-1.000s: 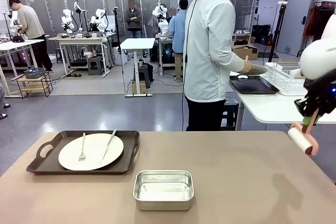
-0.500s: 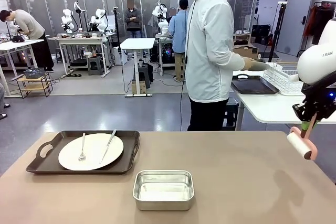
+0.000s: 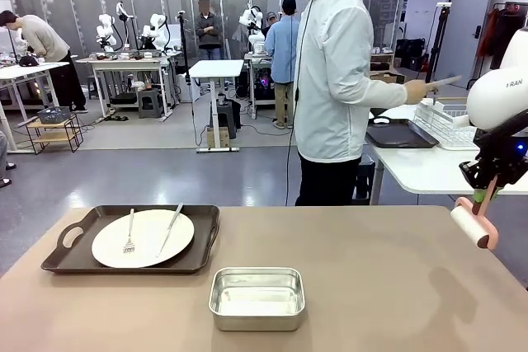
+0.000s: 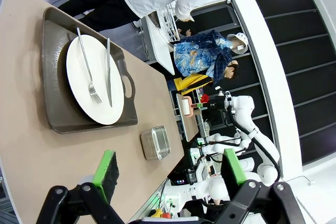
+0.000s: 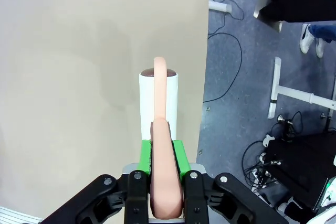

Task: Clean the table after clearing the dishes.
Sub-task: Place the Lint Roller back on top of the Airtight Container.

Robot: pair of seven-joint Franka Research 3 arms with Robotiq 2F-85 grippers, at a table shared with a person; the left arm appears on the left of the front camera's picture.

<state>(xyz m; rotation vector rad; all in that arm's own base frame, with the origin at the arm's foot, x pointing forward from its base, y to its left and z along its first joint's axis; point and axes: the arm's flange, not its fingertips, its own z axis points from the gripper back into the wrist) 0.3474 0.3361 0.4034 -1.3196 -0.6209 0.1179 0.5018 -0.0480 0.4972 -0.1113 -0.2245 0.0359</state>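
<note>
1. The right gripper is clamped on the pink handle of a white-drum lint roller. The roller hangs clear of the surface, above the right edge. I take it as parked there so the sticky drum touches nothing before the wiping begins. The left gripper is spread wide with nothing between its green pads, raised well away from the dishes.
2. The large tan-brown matte table is bare on its right half, the side the roller could start on.
3. A person in a white hooded jacket stands beyond the far edge, turned to a white side table, one hand held out over it.
4. A dark rectangular handled tray sits at the table's left, not yet cleared.
5. A round white dinner plate lies centred on that tray, so the pair could be carried off together.
6. A square steel tin stands empty near the front edge, just right of the tray.
7. A silver fork and silver knife rest on the plate, apart.
</note>
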